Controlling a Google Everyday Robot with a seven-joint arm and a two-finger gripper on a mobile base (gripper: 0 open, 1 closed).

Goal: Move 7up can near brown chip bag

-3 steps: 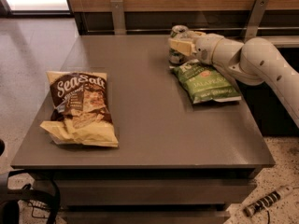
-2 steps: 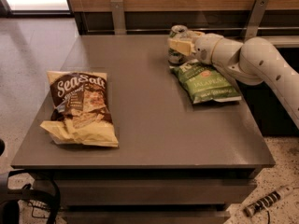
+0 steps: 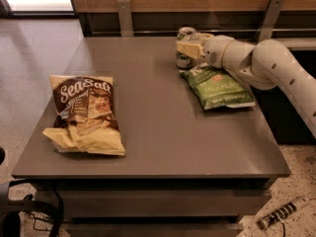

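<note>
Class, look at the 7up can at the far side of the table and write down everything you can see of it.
The 7up can is a small metal cylinder with a silver top and green-and-white sides. It stands upright near the far edge of the grey table, just beyond the upper end of the green jalapeno chip bag. The gripper is at the can and covers its middle. Whether the can touches the bag cannot be told.
</note>
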